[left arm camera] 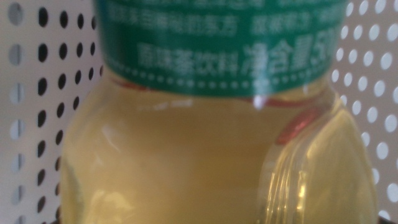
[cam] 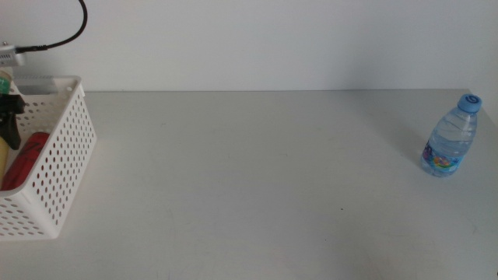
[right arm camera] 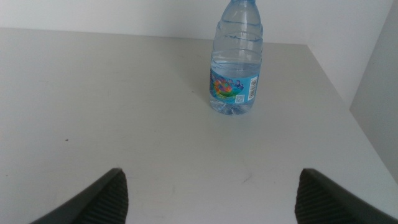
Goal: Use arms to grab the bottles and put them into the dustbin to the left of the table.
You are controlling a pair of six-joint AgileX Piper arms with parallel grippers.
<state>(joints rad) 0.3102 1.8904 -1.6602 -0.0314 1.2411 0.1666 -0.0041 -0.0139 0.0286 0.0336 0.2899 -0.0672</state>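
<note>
The left gripper hangs over the white basket at the table's left edge; it seems to pinch the yellow tea bottle, though its jaws are hidden. A red can lies inside the basket. The right gripper hovers low, jaws spread wide, facing the upright water bottle near the table's far right corner.

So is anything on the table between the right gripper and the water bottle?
Nothing visible. In the right wrist view the right gripper is open, with only bare table leading up to the upright water bottle.
</note>
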